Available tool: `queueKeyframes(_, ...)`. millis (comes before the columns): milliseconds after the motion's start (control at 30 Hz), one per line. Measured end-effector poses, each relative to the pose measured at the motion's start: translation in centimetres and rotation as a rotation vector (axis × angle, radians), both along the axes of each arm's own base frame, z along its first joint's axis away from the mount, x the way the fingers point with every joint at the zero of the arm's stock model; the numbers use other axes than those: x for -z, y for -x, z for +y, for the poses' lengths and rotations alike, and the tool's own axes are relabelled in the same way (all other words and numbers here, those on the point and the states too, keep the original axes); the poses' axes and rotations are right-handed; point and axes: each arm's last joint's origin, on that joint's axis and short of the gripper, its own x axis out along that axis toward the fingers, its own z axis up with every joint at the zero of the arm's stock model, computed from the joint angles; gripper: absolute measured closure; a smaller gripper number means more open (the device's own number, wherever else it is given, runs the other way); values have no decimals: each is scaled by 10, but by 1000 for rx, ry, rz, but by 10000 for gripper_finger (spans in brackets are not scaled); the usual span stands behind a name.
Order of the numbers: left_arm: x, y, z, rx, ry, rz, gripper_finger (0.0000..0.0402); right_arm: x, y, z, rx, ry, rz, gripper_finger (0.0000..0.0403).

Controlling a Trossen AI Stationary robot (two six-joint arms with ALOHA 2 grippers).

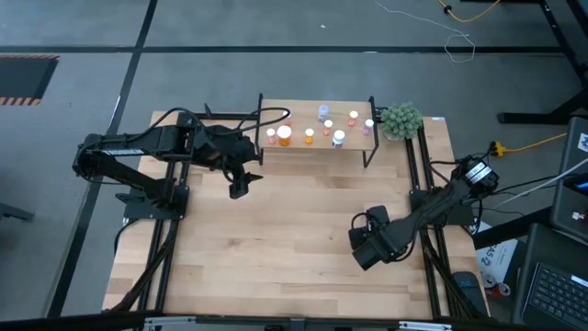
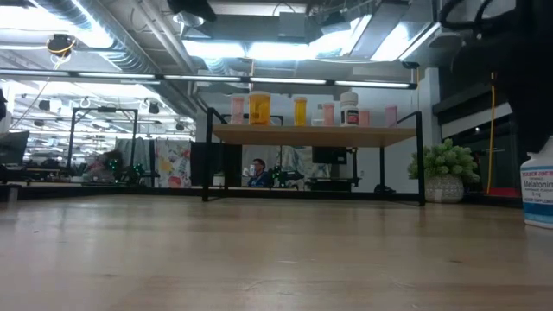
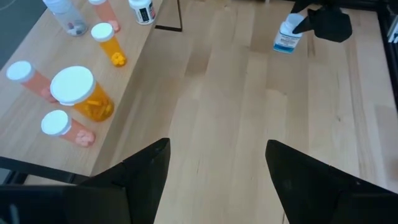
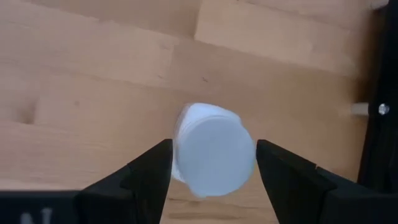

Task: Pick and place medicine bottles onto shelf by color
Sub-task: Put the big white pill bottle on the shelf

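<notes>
High view: shelf [image 1: 317,145] at the table's [image 1: 276,248] far edge, small bottles standing along its top, a bigger orange bottle [image 1: 285,136] toward its left end. Green plant [image 1: 401,120] just off the shelf's right end. Left gripper [image 1: 241,184] sits in front of the shelf's left end, over bare wood. Right gripper [image 1: 366,246] is at the near right of the table; what it has under it is hidden from above.

Low view: left gripper not visible, right gripper's dark body at the upper right edge. Shelf top carries the row of bottles in profile: pink, orange bottle [image 2: 259,108], a slimmer orange one, a white bottle with dark label [image 2: 349,109], more pink to the right. A pale blue bottle [image 2: 538,192] labelled Melatonin stands on the tabletop at the right edge, well apart from the shelf. Plant sits beside the shelf's right leg.

Left wrist view: left gripper [image 3: 217,168] jaws spread wide, nothing between them, bare table below. Orange bottle [image 3: 83,94] and pink ones stand on the shelf close by. Far across, the pale blue bottle [image 3: 288,38] sits right at the other arm's gripper.

Right wrist view: right gripper [image 4: 213,167] straddles the pale blue bottle [image 4: 214,149], seen cap-on. Fingers [image 4: 149,171] flank the cap on both sides; contact or a thin gap, cannot tell.
</notes>
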Motion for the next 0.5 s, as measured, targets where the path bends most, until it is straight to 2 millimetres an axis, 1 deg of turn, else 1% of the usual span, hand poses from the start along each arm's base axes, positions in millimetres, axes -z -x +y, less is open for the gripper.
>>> queueKeyframes(133,1,1,0,0,0,11,140,11,2,0,16,-40,8,169)
queueKeyframes(267,1,1,0,1,-1,11,140,17,4,-1,18,-44,11,169)
queueKeyframes(500,1,1,0,1,-2,11,140,18,4,-3,9,-13,-1,173)
